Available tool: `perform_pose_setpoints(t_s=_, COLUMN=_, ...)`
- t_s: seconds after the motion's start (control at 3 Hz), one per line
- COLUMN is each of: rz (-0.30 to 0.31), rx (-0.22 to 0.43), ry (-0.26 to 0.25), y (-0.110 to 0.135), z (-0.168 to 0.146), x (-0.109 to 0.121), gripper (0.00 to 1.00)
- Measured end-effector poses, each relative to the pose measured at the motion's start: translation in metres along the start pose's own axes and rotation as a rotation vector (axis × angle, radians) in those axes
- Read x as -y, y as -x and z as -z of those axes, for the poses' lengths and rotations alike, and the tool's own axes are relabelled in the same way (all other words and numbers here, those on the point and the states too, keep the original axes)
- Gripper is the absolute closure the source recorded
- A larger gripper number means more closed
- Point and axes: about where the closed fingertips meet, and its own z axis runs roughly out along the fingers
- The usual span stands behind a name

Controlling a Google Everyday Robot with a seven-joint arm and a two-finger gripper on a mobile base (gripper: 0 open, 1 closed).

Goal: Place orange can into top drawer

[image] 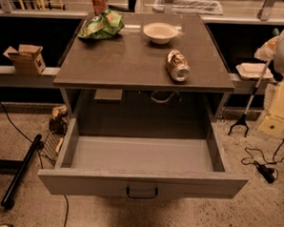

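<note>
The orange can lies on its side on the right part of the grey tabletop, with one silver end facing the front. The top drawer below it is pulled fully open. Its inside looks empty, and its dark handle is at the centre of the front panel. My right gripper is in view at the right edge.
A green snack bag, an upright red can and a white bowl sit at the back of the tabletop. A black pole lies on the floor at left. A litter grabber, cables and boxes are on the right.
</note>
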Motion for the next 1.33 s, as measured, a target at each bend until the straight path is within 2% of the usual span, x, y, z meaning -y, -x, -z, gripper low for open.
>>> perform_pose_setpoints(t_s=0.33, rz=0.000, rx=0.000, ry=0.000, y=0.000, z=0.000, x=0.000, gripper=0.00)
perform_pose_setpoints(t_s=0.67, rz=-0.035, rx=0.020, ry=-0.012, y=0.003, z=-0.008, x=0.020, gripper=0.00)
perform_pose_setpoints(t_s=1.0, rz=-0.115, rx=0.070, ry=-0.028, y=0.012, z=-0.027, x=0.072, gripper=0.00)
perform_pose_setpoints(t_s=1.33, rz=-0.205, rx=0.140, ry=-0.049, y=0.030, z=-0.050, x=0.133, gripper=0.00)
